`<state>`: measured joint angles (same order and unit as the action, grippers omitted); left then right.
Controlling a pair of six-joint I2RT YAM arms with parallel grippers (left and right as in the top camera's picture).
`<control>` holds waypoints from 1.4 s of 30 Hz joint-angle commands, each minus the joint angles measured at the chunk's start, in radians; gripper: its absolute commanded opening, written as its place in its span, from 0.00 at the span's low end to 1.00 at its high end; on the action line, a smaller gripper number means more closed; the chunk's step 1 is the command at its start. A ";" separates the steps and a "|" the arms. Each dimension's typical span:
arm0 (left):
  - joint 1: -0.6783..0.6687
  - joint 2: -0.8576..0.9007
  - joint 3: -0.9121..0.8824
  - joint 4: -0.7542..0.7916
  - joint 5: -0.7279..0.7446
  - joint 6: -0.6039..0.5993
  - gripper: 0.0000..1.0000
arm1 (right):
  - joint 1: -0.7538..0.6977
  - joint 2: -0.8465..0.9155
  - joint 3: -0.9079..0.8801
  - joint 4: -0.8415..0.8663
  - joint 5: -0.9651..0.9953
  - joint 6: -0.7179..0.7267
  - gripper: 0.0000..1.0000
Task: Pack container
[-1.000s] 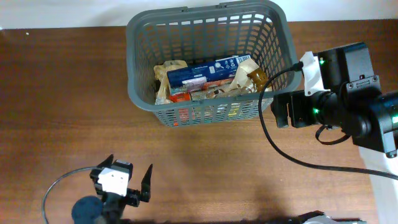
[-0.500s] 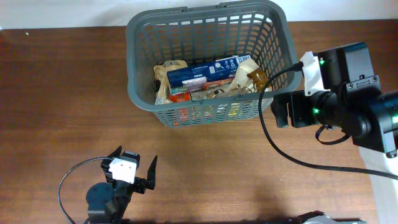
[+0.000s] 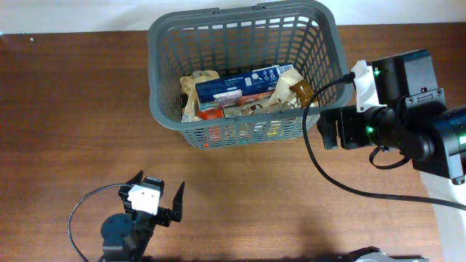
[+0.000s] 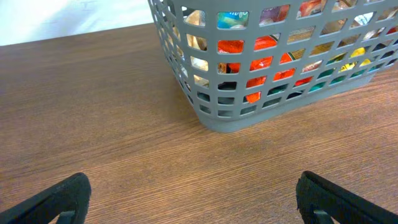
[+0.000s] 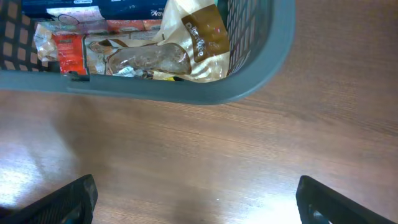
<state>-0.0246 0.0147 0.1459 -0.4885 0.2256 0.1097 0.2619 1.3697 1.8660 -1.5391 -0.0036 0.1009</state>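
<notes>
The container (image 3: 164,109), a large dark grey lattice basket, stands at the back middle of the wooden table and holds several grocery packets, among them a blue box (image 3: 237,82) and a brown-and-cream bag (image 3: 291,87). It also shows in the left wrist view (image 4: 217,115) and the right wrist view (image 5: 249,81). My left gripper (image 3: 155,204) is open and empty near the table's front edge, well short of the basket. My right gripper (image 3: 326,129) is open and empty just right of the basket's front right corner, over bare wood.
The right arm's black cable (image 3: 328,167) loops over the table right of the basket. The left arm's cable (image 3: 80,218) curls at the front left. A white part of the right arm shows at the overhead view's right edge.
My left arm shifted a little to the right and turned between one second ago and half a second ago, then stayed still. The right arm and basket have not moved.
</notes>
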 commanded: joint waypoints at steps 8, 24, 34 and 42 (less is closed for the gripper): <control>0.007 -0.010 -0.007 0.003 0.015 -0.008 0.99 | 0.000 0.001 0.002 0.003 0.008 0.001 0.99; 0.007 -0.010 -0.007 0.003 0.015 -0.008 0.99 | 0.098 -0.349 -0.374 0.273 0.163 -0.014 0.99; 0.007 -0.010 -0.007 0.003 0.015 -0.008 0.99 | 0.098 -0.867 -1.029 0.629 0.112 -0.014 0.99; 0.007 -0.010 -0.007 0.003 0.015 -0.008 0.99 | 0.098 -1.188 -1.353 0.692 0.097 -0.014 0.99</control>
<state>-0.0246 0.0128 0.1455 -0.4881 0.2295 0.1097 0.3527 0.2752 0.6044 -0.8543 0.1055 0.0895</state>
